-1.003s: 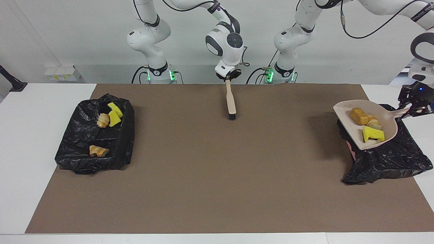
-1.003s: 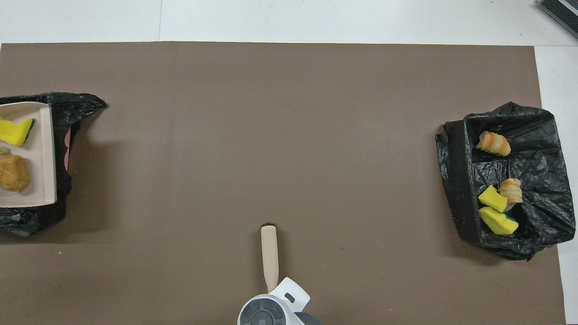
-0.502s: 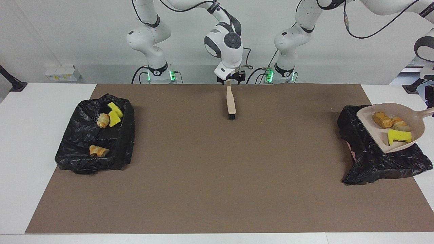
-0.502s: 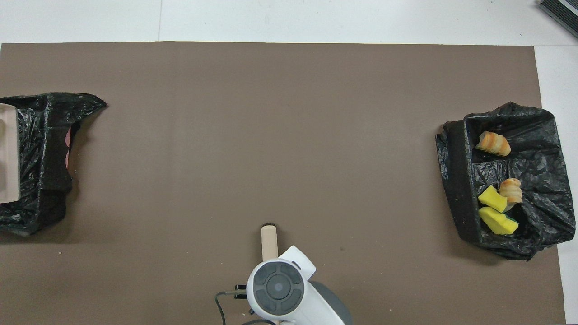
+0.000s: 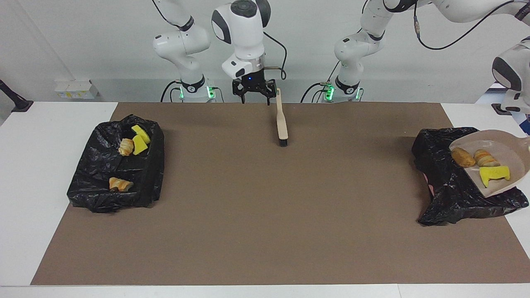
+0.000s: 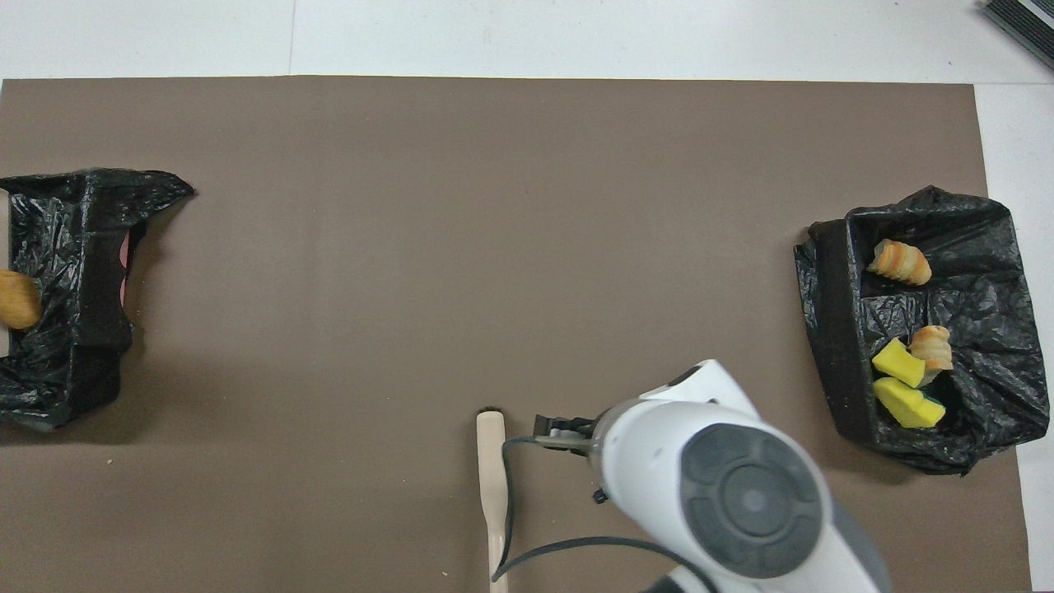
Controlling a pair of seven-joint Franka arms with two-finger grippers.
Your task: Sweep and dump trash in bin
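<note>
Beside the brush (image 5: pixel 282 120), right pincer (image 5: pixel 254 98) released — trash (image 5: pixel 480 162) far off, in dustpan (image 5: pixel 513 155).

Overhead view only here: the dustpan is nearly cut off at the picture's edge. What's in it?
Observer: The dustpan carries three bits: two bread chunks and one yellow foam wedge.
Operator: Is it over the bin?
Observer: Yes, it hangs tilted above the black-bagged bin at the left arm's end. Its handle runs out of the picture, so the left gripper isn't visible.
Operator: The right arm's wrist hides its gripper from me. Is it holding the brush?
Observer: No. The right gripper is open, up beside the bristle end of the brush and apart from it. The brush's bristle end rests on the mat.
</note>
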